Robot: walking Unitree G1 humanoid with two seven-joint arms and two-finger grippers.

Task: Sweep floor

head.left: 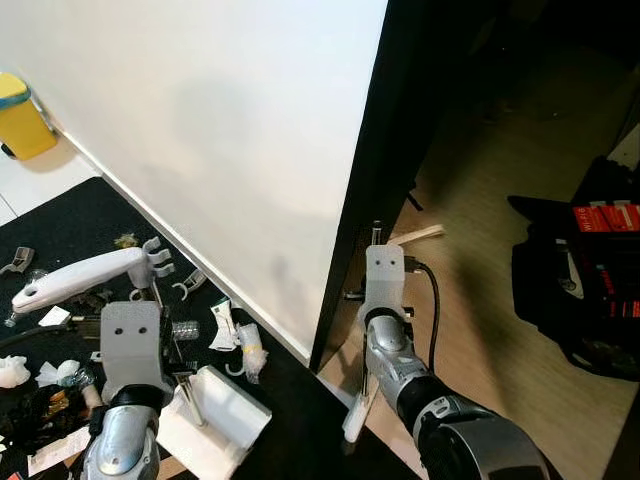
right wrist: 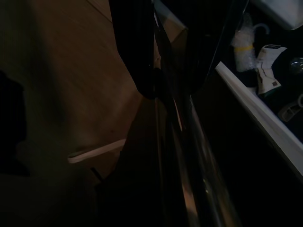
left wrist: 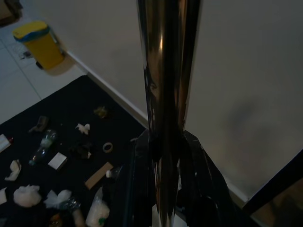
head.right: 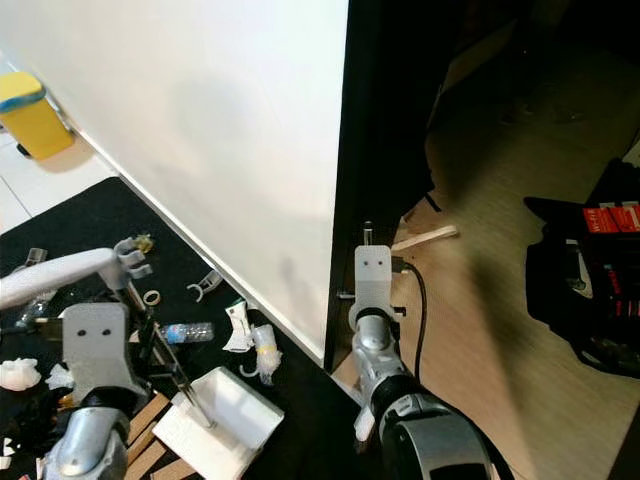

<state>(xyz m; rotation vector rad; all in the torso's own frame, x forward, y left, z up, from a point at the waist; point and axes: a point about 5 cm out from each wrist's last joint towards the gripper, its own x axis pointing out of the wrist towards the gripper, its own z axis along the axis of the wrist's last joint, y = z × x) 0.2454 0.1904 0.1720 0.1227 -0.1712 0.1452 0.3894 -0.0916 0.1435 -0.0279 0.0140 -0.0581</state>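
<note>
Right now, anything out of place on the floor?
Yes. Litter is strewn over the black mat: a bottle, tissue wads, a tape ring. A wood stick lies loose on the wood floor.

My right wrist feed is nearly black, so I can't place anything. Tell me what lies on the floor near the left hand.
Observer: Litter is scattered on a black mat, including a plastic bottle and crumpled tissue.
Operator: Give me the dustpan's position.
Observer: The white dustpan sits on the mat just to the right of the left hand, which is closed on its shiny dustpan pole.
Operator: Say what's at the bottom of the pole in my right hand.
Observer: The right hand grips a thin broom pole. Its white brush head is down near the mat's edge.
</note>
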